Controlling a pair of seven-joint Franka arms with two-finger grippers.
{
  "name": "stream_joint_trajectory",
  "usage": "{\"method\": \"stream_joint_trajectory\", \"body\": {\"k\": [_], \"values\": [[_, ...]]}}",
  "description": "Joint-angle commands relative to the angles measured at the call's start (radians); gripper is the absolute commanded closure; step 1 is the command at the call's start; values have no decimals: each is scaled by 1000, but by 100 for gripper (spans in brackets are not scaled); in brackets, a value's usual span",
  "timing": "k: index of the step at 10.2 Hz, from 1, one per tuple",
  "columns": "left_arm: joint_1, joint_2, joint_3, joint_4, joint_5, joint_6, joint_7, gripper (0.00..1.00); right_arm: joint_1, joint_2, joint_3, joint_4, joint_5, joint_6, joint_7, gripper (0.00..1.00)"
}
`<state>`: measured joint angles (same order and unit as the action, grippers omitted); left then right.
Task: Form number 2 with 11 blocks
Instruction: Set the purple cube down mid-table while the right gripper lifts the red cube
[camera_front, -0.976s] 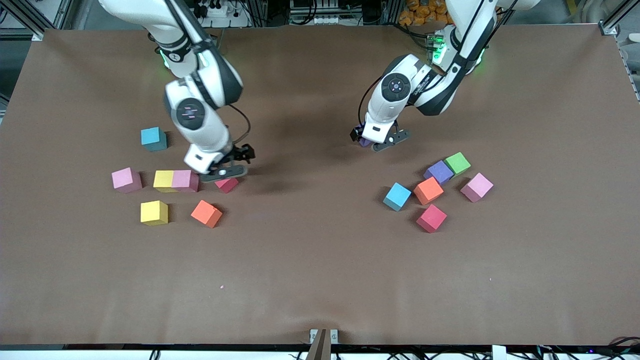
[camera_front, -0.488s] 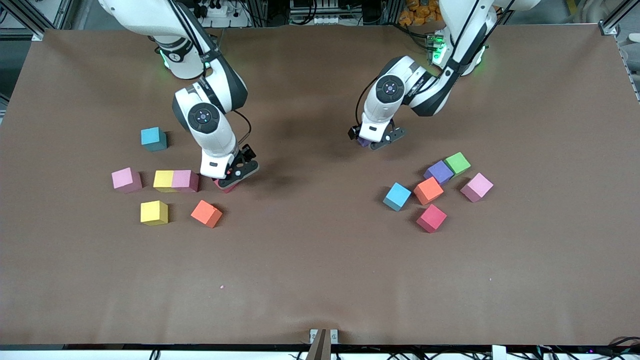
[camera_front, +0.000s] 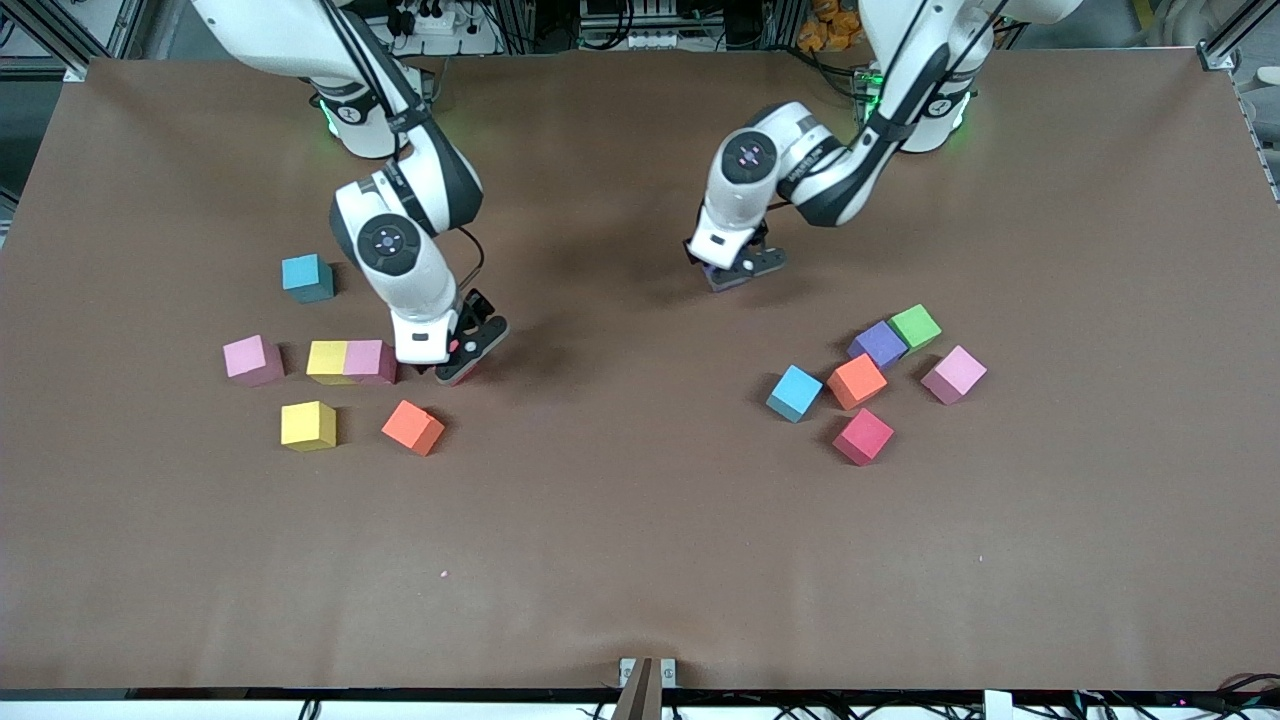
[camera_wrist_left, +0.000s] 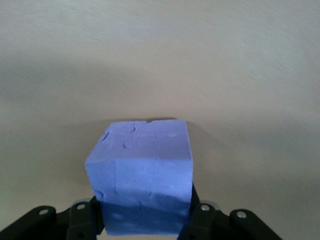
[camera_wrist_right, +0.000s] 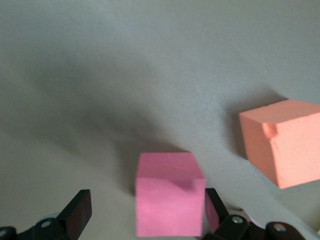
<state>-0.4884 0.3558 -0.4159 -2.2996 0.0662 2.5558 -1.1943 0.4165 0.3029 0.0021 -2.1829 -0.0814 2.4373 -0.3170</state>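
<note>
Jaws of left gripper clamp purple block; right gripper, jaws wide, should centre on red block before closing.

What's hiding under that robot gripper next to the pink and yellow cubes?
A small red matte cube sits on the brown table between the right gripper's spread fingers. From the front, the gripper covers nearly all of it.

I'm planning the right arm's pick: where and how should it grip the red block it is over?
Grip the red block by its two flat upright side faces, coming straight down from above. The right gripper is open, one finger well clear, the other close beside a face. The orange block sits apart, so nothing blocks closing.
</note>
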Motion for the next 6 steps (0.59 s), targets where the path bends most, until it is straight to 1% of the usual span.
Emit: {"method": "stream_joint_trajectory", "body": {"k": [1,3,5,6], "values": [[-48,0,3,51,27,-41,51,94,-48,12,9,-8,-20,31,-53,0],[-123,43,2,153,27,-123,59,95,-50,28,9,-38,-20,93,-51,0],[-197,124,0,253,27,-175,74,94,-50,30,10,-44,-17,97,-45,0],[-223,158,0,278,20,-180,74,94,-50,32,10,-49,-17,98,-45,0]]}}
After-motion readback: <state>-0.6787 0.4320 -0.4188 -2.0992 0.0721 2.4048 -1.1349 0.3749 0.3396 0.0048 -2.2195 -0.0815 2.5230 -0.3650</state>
